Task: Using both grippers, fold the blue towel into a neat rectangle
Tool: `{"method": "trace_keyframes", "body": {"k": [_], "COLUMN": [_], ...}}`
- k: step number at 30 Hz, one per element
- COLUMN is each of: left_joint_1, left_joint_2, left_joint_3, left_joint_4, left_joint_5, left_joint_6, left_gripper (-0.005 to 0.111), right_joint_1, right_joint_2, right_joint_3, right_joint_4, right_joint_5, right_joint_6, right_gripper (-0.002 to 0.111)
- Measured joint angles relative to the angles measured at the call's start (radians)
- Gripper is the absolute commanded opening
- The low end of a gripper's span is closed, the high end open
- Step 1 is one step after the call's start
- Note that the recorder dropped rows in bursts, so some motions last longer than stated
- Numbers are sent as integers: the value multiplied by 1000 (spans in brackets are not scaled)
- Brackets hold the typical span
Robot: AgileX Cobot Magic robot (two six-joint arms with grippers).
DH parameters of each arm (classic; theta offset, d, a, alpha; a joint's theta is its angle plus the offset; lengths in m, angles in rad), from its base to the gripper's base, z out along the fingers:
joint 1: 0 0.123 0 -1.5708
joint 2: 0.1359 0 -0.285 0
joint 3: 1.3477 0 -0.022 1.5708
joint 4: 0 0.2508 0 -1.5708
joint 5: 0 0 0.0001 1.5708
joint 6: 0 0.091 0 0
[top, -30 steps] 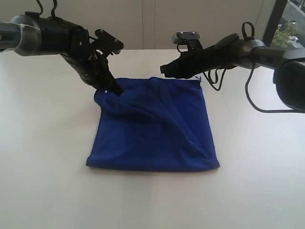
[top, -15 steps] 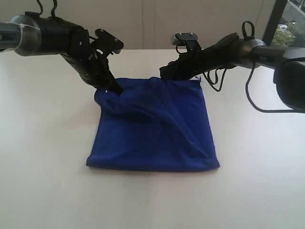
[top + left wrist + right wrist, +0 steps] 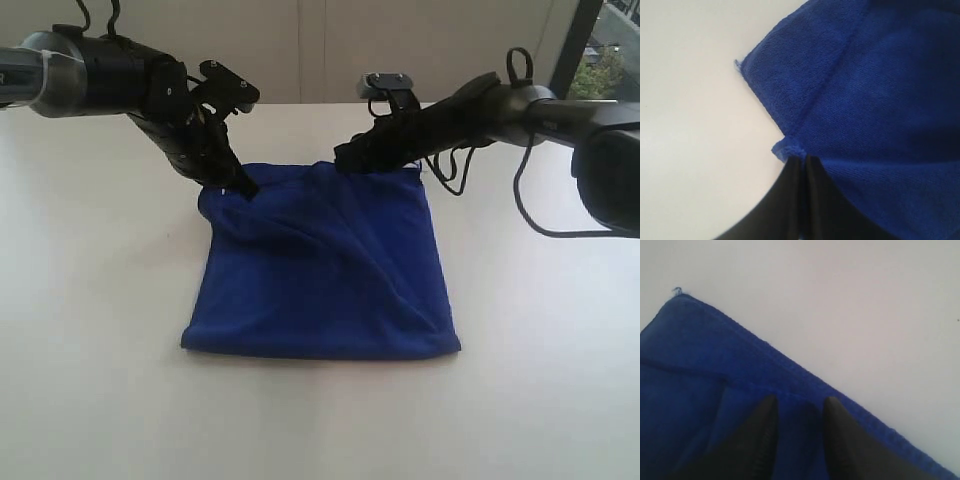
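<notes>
Exterior view: white table [image 3: 90,400] surrounds towel [image 3: 330,280]

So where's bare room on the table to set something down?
Bare table lies left of the towel, right of it, and in front of its near edge. Crowded: the towel's far edge, where the left gripper pinches a corner and the right gripper sits open.

Left tool [image 3: 803,162] clamped; right tool [image 3: 799,410] spread.

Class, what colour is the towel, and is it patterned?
The towel is plain deep blue, no pattern; clearest in the exterior view.
</notes>
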Motion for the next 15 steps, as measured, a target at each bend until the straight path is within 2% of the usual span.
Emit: {"method": "trace_keyframes", "body": {"k": [10, 12, 15], "left_joint_1": [0, 0, 0], "left_joint_2": [0, 0, 0], "left_joint_3": [0, 0, 0], "left_joint_4": [0, 0, 0], "left_joint_5": [0, 0, 0], "left_joint_6": [0, 0, 0], "left_gripper": [0, 0, 0], "right_joint_1": [0, 0, 0], "right_joint_2": [8, 8, 8], "right_joint_3": [0, 0, 0], "right_joint_4": [0, 0, 0], "right_joint_5": [20, 20, 12], "right_joint_6": [0, 0, 0], "right_gripper": [28, 17, 5]}}
